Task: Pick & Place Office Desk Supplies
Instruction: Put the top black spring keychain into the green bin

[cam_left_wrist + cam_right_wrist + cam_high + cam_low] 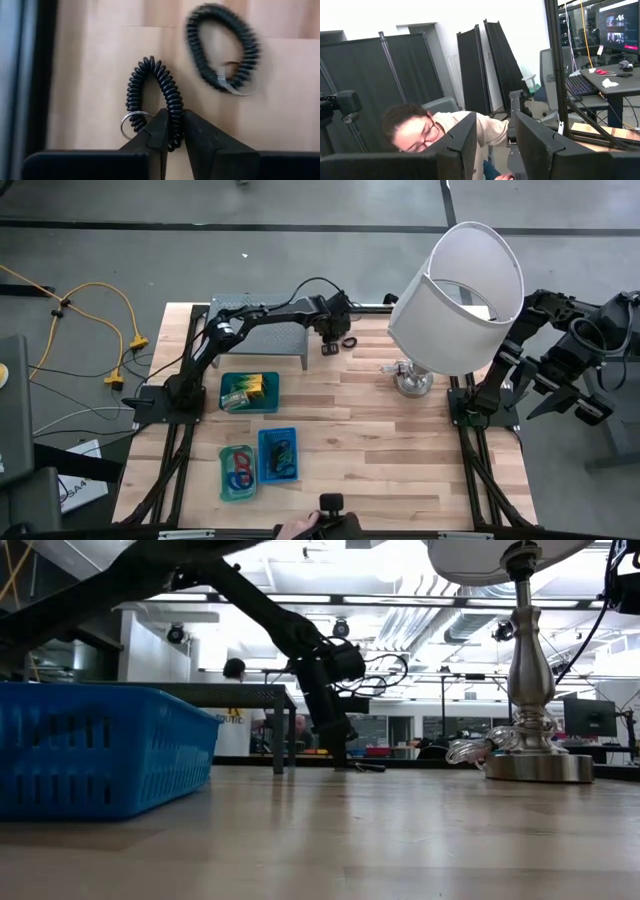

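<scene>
Now the left hand (172, 137) pinches a black coil loop (152, 97) between narrow fingers, beside another loop (222, 47).

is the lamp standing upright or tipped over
Upright: in the low view the white-shaded lamp stands straight, its stem rising straight up from its base.

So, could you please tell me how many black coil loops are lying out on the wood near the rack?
2. One black coil loop sits between the left hand's fingers; the other coil loop lies loose beside it. More may be hidden.
</scene>
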You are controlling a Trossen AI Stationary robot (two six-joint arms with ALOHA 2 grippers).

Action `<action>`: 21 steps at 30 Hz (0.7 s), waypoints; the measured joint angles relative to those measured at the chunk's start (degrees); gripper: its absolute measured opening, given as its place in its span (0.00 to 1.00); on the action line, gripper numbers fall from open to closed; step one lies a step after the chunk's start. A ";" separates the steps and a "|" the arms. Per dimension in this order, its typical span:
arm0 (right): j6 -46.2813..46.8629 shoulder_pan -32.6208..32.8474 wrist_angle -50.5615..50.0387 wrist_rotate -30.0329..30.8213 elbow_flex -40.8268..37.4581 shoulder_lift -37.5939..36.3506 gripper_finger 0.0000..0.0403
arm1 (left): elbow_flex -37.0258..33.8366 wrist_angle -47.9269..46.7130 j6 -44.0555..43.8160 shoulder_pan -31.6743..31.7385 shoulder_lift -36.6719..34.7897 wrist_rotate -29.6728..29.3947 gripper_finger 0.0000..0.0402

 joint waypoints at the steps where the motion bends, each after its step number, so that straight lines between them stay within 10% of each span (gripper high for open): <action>1: 0.00 0.02 0.00 0.00 0.00 0.00 0.30 | -0.02 0.47 0.50 0.06 -0.16 -0.04 0.11; 21: 0.00 0.02 0.00 0.00 0.00 0.00 0.30 | 0.02 9.03 0.70 -3.26 -1.09 3.38 0.10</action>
